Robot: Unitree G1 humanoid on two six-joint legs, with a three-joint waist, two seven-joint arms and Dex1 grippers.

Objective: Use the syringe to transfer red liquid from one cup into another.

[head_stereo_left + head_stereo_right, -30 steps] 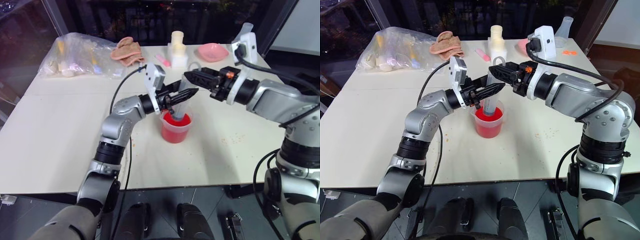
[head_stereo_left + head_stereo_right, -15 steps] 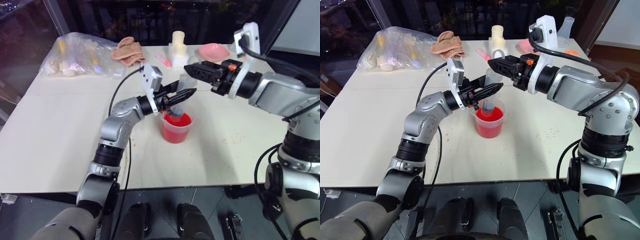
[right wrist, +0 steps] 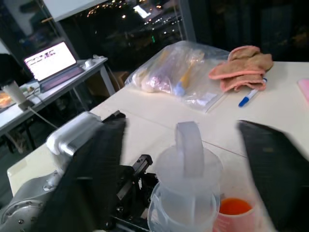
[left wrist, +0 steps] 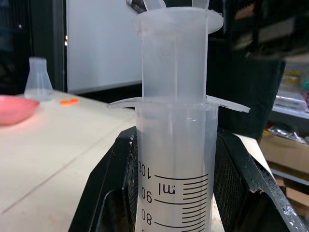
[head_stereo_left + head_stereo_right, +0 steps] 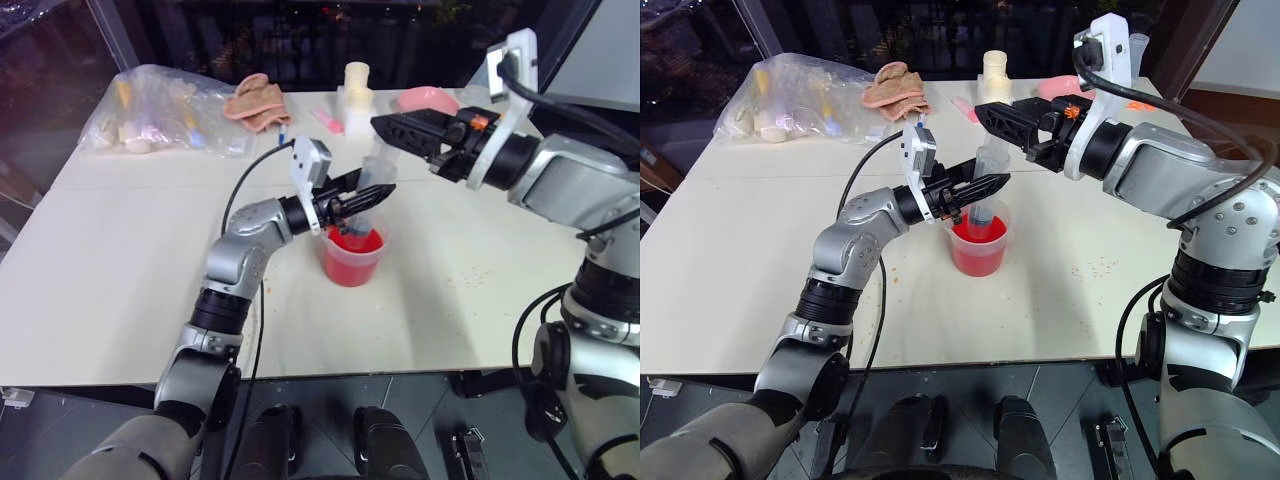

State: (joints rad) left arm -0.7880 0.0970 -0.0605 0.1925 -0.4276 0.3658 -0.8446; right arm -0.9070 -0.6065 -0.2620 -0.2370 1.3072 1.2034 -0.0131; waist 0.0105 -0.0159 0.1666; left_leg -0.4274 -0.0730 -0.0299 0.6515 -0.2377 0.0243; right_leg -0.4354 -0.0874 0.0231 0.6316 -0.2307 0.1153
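Your left gripper (image 5: 978, 187) is pinching the large clear plastic syringe (image 5: 985, 185), standing upright in the small clear beaker of red liquid (image 5: 978, 243) mid-counter. Your right gripper (image 3: 193, 179) is hanging spread just above the plunger (image 3: 189, 150).

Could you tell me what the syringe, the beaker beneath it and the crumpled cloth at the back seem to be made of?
Syringe: apparently translucent, frosted plastic, with black printed graduations and moulded flanges. Beaker: likely clear plastic, since the red liquid shows through its wall. Cloth: soft pinkish fabric, probably terry or similar, judging by its folds and matte nap.
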